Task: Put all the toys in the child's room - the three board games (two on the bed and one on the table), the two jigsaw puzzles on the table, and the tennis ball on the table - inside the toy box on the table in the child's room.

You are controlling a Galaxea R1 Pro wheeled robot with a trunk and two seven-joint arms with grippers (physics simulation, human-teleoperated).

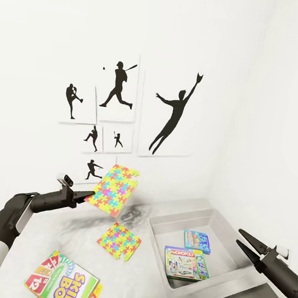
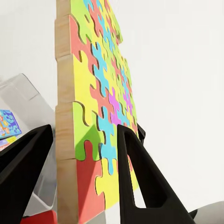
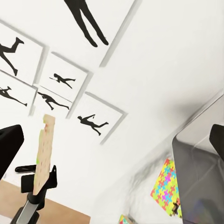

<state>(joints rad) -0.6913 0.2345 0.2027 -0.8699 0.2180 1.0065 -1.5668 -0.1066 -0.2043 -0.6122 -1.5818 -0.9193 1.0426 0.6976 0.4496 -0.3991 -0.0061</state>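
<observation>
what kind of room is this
Most likely a child's bedroom or playroom. Black athlete silhouette pictures hang on the white wall, and the table holds a Skip-Bo game, colourful jigsaw puzzles and a toy box with board games inside.

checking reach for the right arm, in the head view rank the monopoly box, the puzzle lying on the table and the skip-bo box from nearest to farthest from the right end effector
1. Green-edged Monopoly board game box, lying in the pale grey toy box just beside the right end effector.
2. Flat multicoloured jigsaw puzzle, mid-table, left of the toy box.
3. White Skip-Bo board game box, on the table's near left side, farthest away.
</observation>
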